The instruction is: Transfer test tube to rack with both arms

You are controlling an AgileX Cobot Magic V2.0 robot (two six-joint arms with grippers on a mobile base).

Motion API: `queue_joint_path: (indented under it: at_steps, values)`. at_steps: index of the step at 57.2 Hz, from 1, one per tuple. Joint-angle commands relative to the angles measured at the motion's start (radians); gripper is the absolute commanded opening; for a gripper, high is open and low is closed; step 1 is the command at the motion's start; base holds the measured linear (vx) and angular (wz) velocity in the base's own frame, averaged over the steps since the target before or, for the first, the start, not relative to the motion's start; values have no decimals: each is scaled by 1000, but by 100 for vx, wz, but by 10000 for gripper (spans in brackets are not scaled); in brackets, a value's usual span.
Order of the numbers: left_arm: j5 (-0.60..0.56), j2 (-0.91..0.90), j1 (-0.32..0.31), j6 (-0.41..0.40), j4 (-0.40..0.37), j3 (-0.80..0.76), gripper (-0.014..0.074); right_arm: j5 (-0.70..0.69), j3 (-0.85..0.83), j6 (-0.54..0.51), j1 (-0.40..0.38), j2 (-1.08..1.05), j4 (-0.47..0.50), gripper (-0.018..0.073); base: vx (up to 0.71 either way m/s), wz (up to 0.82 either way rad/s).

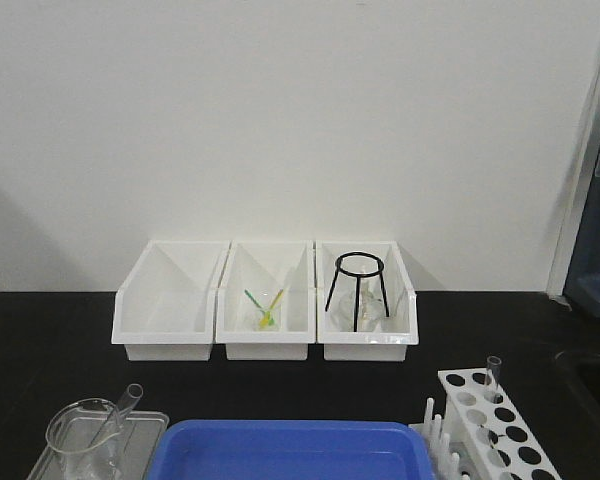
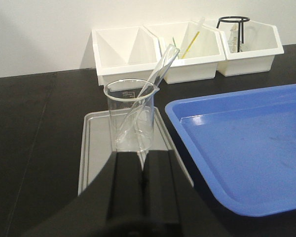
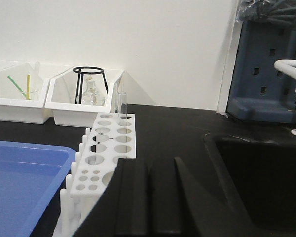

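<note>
The test tube [image 2: 160, 69] I want leans inside the beaker [image 2: 130, 118], which stands on a grey tray [image 2: 93, 148] near the bench's [image 1: 40, 350] front left corner. From the left wrist camera it lies straight ahead of the left gripper [image 2: 142, 154]. Its long axis is slanted: round bottom down in the beaker on my side, open mouth up, away and to the right, past the rim. The left arm is clearly the nearer one.

Both pincers look narrow. The left gripper's fingers are almost together and hold nothing, and the right gripper [image 3: 148, 162] is the same.

The rack [image 3: 111, 140] sits near the front right corner, just ahead of the right gripper, with another tube [image 3: 122, 104] upright in a hole at its far end. A blue tray [image 2: 246, 148] lies between beaker and rack along the front edge. White bins [image 1: 267, 350] line the back, and a sink [image 3: 256, 163] is beyond the rack.

I judge the beaker wall is the obstacle, so the grasp must take the part of the tube above the rim — after the fingers widen.
</note>
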Motion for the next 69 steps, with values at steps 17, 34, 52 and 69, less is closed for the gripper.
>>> queue_joint_path:
  at_steps: [17, 34, 52, 69]
  values:
    - [-80, -14, 3, -7, -9, -29, -7, -81, 18, -1, -4, -8, -8, -11, 2, 0]
    - [-154, -14, 3, -8, -9, -29, -7, -193, 18, 3, -4, -8, 8, -11, 0, 0]
    - [-511, 18, 2, -60, -8, -218, -7, -400, -201, 14, -4, 11, 37, -11, 0, 0]
    - [-325, 470, 2, 13, -8, -718, -7, -296, -584, -60, -4, 407, 36, -11, 0, 0]
